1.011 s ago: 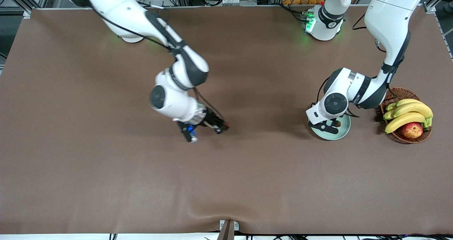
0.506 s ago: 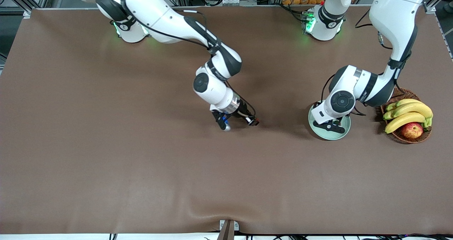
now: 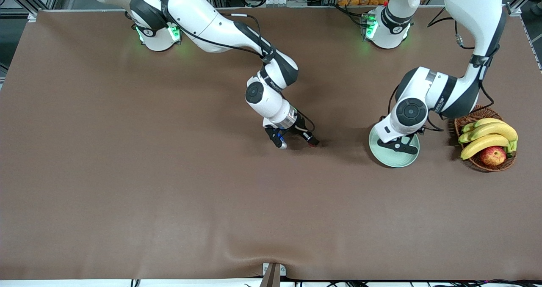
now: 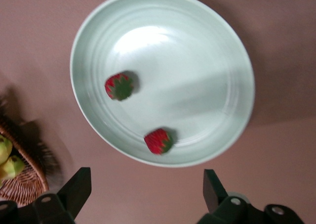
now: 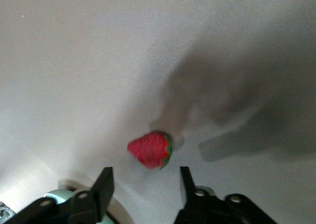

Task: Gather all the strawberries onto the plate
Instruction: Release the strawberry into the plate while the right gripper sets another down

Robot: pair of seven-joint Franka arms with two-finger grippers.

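The pale mint plate [image 3: 387, 160] sits toward the left arm's end of the table. In the left wrist view the plate [image 4: 207, 61] holds two strawberries, one [image 4: 118, 86] and another [image 4: 159, 141]. My left gripper [image 4: 145, 194] hangs open and empty over the plate's edge; in the front view the left gripper [image 3: 398, 146] hides both berries. My right gripper [image 5: 145, 187] is open low over mid-table, and a third strawberry [image 5: 150, 149] lies on the cloth just off its fingertips. In the front view the right gripper [image 3: 311, 139] has that strawberry [image 3: 316, 144] at its tip.
A brown wicker basket [image 3: 478, 162] with bananas [image 3: 487, 134] and a red-yellow apple [image 3: 493, 155] stands beside the plate, at the left arm's end. Its edge shows in the left wrist view [image 4: 19, 184]. The brown cloth [image 3: 169, 194] covers the table.
My right arm swept across the table toward the plate, its gripper now much closer to it. My left hand rose a little over the plate and now covers the berry seen earlier.
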